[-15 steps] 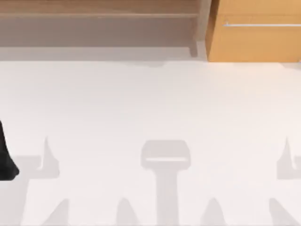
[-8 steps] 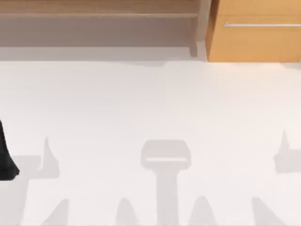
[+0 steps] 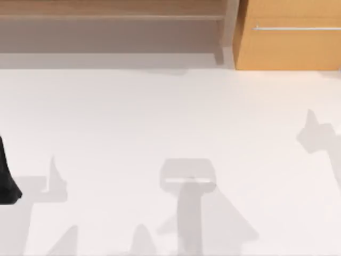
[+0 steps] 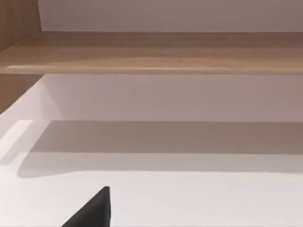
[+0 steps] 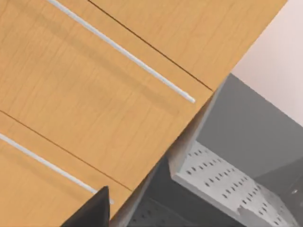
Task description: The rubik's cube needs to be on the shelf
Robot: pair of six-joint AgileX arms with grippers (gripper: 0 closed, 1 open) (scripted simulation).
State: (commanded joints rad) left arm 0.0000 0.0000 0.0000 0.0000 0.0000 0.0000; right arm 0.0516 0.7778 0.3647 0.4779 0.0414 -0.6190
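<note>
Surface [image 3: 160, 117]: white and flat; you see grey shadows lying across its near half and at its right edge.
Shelf [image 3: 106, 10]: along the far edge, from the far left to about the middle; a long light-brown board; in the left wrist view you face the shelf [image 4: 151, 52] front-on, with a wooden side panel [image 4: 16, 23] at one end.
Recess [image 3: 106, 37]: grey, directly beneath the board; its floor meets the surface.
Post [image 3: 230, 26]: upright, at the right end of the shelf, between the shelf and the drawer.
Drawer [image 3: 287, 48]: orange wood, far right, just beside the post; a thin metal handle [image 3: 295, 28] runs across its front.
Rubik's cube: you cannot tell where it lies.
Left arm [image 3: 6, 181]: a black shape at the near-left edge of the surface.
Left gripper [image 4: 90, 210]: a dark wedge of it over the white surface, facing the shelf, well apart from it; you cannot tell whether it is released or clenched.
Right gripper [image 5: 90, 210]: a dark wedge of it before orange-wood drawer fronts with thin handles [image 5: 123, 49]; a grey perforated panel [image 5: 222, 182] sits beside them; released or clenched, you cannot tell.
</note>
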